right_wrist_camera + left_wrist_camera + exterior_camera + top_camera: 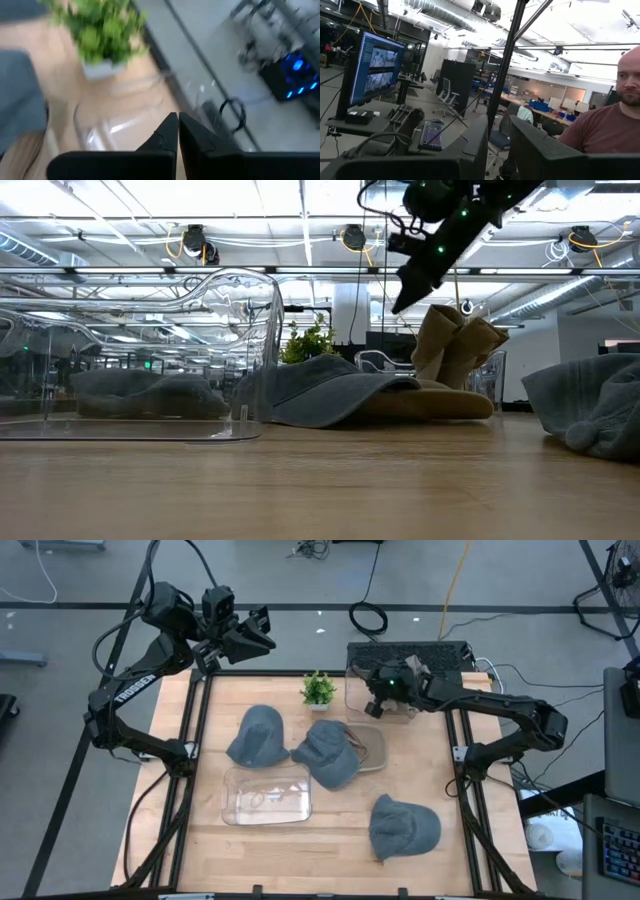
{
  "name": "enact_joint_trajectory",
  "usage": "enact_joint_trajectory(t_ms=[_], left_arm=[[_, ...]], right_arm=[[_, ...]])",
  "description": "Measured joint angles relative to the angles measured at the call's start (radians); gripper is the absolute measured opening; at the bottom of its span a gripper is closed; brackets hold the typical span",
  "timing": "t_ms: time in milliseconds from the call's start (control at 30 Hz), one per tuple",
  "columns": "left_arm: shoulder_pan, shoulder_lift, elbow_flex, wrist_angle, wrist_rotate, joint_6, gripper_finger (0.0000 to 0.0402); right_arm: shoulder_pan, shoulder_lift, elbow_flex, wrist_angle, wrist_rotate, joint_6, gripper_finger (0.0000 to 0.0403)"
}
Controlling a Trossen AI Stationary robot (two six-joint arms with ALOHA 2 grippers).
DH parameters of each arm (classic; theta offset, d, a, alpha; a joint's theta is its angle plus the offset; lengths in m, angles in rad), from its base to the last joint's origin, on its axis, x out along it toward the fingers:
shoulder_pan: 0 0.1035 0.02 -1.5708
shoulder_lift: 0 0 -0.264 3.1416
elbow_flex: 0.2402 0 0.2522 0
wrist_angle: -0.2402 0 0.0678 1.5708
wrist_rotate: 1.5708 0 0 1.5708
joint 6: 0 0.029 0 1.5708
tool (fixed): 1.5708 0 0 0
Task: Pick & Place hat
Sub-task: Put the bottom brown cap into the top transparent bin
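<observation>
Three grey hats lie flat on the wooden table: one at the left (258, 735), one in the middle (328, 752), one at the near right (403, 828). The middle one overlaps a tan hat (368, 748), which also shows in the low view (448, 370). My right gripper (372, 690) hangs shut and empty in the air above a clear container (378, 708) at the far side; its closed fingers show in the right wrist view (177, 125). My left gripper (258, 632) is raised beyond the table's far left corner, slightly open and empty (498, 145).
A clear tray (265, 798) lies at the near left, close in the low view (140, 360). A small potted plant (318, 688) stands at the far edge beside the clear container (125, 120). A person shows in the room in the left wrist view (615, 125).
</observation>
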Motion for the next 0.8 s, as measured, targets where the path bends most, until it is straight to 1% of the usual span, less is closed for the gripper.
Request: enact_joint_trajectory(t_ms=[167,267,433,500,600,800], left_arm=[[0.0,0.0,0.0,0.0,0.0,-0.001,0.0085],[0.0,0.0,0.0,0.0,0.001,-0.001,0.0085],[0.0,0.0,0.0,0.0,0.001,-0.003,0.0085],[0.0,0.0,0.0,0.0,0.001,-0.003,0.0085],[0.0,0.0,0.0,0.0,0.001,-0.003,0.0085],[0.0,0.0,0.0,0.0,0.001,-0.003,0.0085]], right_arm=[[0.0,0.001,0.0,-0.183,-0.001,0.061,0.0],[0.0,0.001,-0.001,-0.286,-0.001,0.071,0.0],[-0.002,-0.012,-0.002,-0.422,-0.001,0.084,0.0],[-0.005,-0.027,-0.002,-0.451,-0.002,0.091,0.0],[-0.007,-0.052,-0.002,-0.45,-0.002,0.09,0.0],[0.008,-0.133,-0.002,-0.29,0.009,0.065,0.0]])
